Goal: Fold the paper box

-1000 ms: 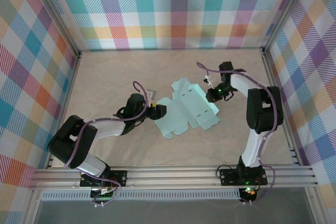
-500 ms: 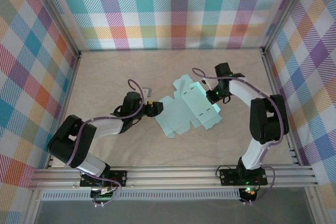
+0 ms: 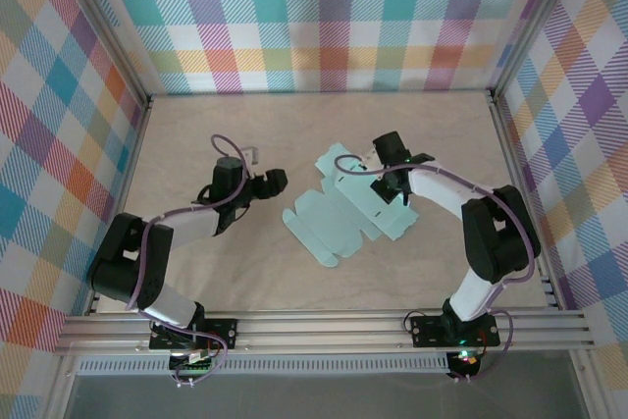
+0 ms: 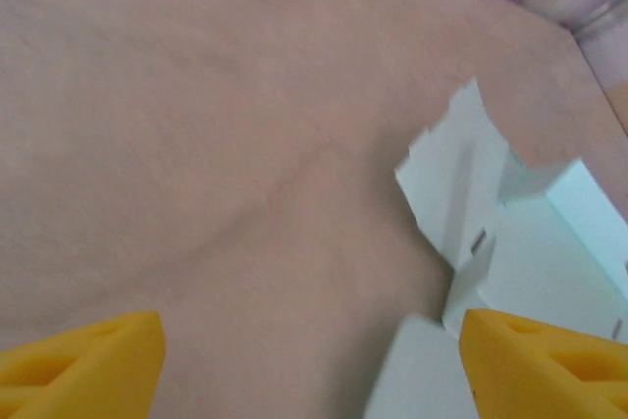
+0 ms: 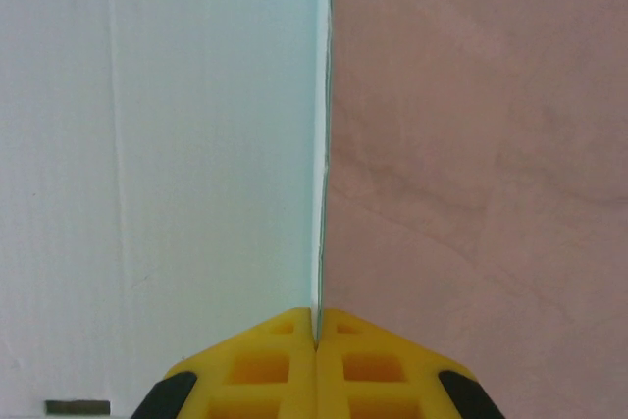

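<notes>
The paper box [image 3: 339, 218] is spread flat on the tabletop [image 3: 294, 125]. Left of it, the left jaws are held wide, empty; farther right, its edge is pinched by the right jaws. Light, bendy card is expected, best gripped beside creases.

Bare table [image 3: 245, 125] around – paper box [image 3: 329, 223] central

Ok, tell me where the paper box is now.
In the top view the paper box lies unfolded mid-table, its right edge pinched by the right gripper, the left gripper open just left of it.
</notes>
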Available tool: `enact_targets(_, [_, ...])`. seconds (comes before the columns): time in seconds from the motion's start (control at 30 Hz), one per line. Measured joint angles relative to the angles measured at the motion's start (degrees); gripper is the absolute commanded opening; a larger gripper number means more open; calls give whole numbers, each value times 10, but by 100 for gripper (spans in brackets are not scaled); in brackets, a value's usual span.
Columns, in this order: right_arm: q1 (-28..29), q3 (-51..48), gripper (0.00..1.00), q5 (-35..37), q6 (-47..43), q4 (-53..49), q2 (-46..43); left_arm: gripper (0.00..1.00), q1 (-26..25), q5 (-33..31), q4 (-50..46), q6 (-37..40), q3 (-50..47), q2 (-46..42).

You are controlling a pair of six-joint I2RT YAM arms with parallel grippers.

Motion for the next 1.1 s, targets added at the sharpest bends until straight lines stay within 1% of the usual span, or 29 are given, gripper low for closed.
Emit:
enact_targets(0.1, [22, -9, 0, 41, -24, 37, -5, 80, 18, 0, -1, -11, 33, 21])
enact_targets(0.23, [45, -17, 0, 77, -50, 75, -15, 81, 42, 2, -1, -21, 56, 48])
enact_targets(0.5, [92, -33, 0, 131, -108, 142, -45, 83, 83, 14, -1, -28, 60, 66])
enact_targets(0.7, [143, -93, 0, 170, -186, 222, -56, 84, 98, 17, 2, -27, 60, 67])
enact_targets(0.97, [205, -179, 0, 223, -322, 405, -59, 84, 126, 34, 5, -29, 60, 92])
enact_targets(1.1, [213, -199, 0, 250, -396, 539, -28, 83, 127, 55, 5, -32, 60, 115])
